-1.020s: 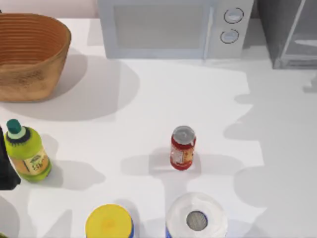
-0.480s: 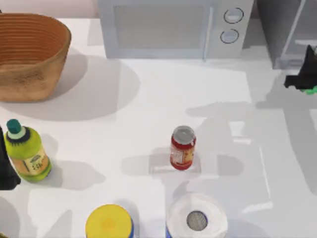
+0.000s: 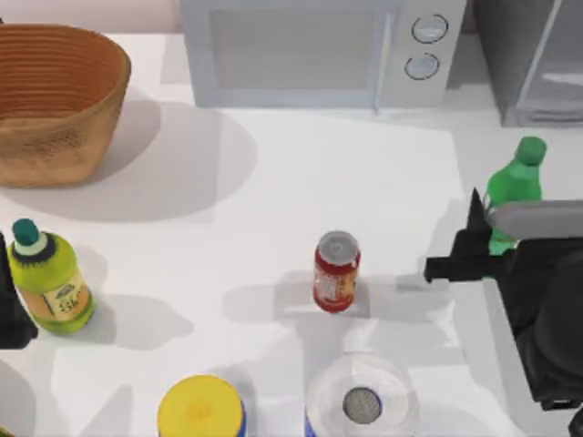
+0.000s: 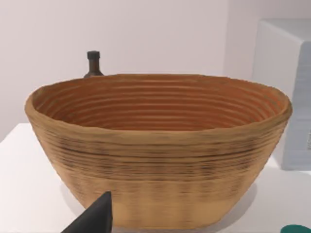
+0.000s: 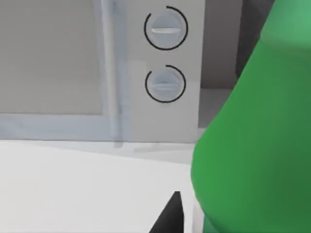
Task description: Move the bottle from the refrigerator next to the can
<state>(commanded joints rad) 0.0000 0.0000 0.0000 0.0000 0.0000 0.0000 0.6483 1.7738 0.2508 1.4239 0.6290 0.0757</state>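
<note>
Currently the bottle [image 3: 516, 187] is out of the refrigerator [image 3: 528, 59] and held above the table [image 3: 273, 182], to the right of the can [image 3: 336, 271] and well apart from it. The right gripper [image 3: 492, 238] is clamped around the bottle's lower body; in the right wrist view the green plastic [image 5: 257, 136] sits close against a dark fingertip [image 5: 170, 213]. Remaining, as a judgement: carry the bottle toward the can and set it upright beside it.

The bottle is slim, translucent green plastic with a round cap. The can is a short red cylinder with a silver top. The left gripper [image 3: 11, 300] is parked at the table edge far left of the can; its finger state cannot be determined.
</note>
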